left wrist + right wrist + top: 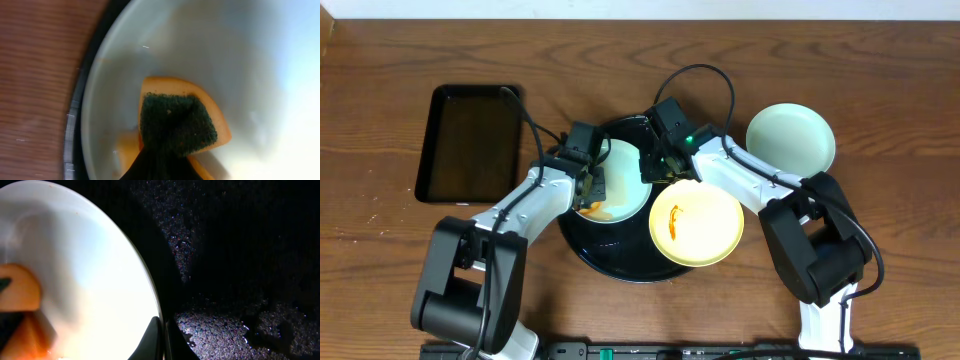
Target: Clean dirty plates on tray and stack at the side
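My left pincer (592,192) pinches an orange sponge (177,122), dark green scouring face showing, on the pale mint round plate (623,170) at centre frame. That plate sits in the large round glossy black tray (610,252). My right pincer (658,170) is clamped on that plate's rim. The smeared pale yellow plate (695,222) overlaps the tray's right edge.

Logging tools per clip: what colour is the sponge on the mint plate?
The sponge is orange with a dark green scouring face, clearest in the left wrist view.
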You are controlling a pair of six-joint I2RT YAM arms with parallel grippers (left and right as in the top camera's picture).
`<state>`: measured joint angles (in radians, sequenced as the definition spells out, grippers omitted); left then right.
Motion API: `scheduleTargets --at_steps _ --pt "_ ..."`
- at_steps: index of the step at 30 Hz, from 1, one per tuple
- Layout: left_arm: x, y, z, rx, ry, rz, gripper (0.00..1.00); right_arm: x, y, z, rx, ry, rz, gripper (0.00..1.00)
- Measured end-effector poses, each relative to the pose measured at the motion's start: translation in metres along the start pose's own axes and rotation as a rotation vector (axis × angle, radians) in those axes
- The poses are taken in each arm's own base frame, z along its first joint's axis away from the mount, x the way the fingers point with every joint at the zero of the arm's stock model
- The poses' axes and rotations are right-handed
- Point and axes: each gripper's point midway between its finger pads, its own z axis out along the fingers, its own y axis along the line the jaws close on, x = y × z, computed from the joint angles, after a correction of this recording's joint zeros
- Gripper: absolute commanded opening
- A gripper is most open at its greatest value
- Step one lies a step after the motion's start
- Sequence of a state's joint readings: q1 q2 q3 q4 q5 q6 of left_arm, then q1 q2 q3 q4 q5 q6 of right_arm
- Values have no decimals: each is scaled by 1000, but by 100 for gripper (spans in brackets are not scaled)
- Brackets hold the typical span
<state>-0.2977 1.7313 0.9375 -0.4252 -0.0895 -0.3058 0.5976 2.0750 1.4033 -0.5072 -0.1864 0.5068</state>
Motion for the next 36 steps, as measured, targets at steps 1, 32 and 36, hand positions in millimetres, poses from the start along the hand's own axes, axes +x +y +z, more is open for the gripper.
scheduleTargets --at_steps 1,32,36 --pt "-2 4 0 -13 -9 10 8 0 0 0 0 0 0 1" --pt "-84 22 -70 -41 -411 11 8 -1 -4 -2 22 -1 -19 1" --pt "-68 22 -90 8 -375 -35 8 -5 -6 -7 41 1 -58 1"
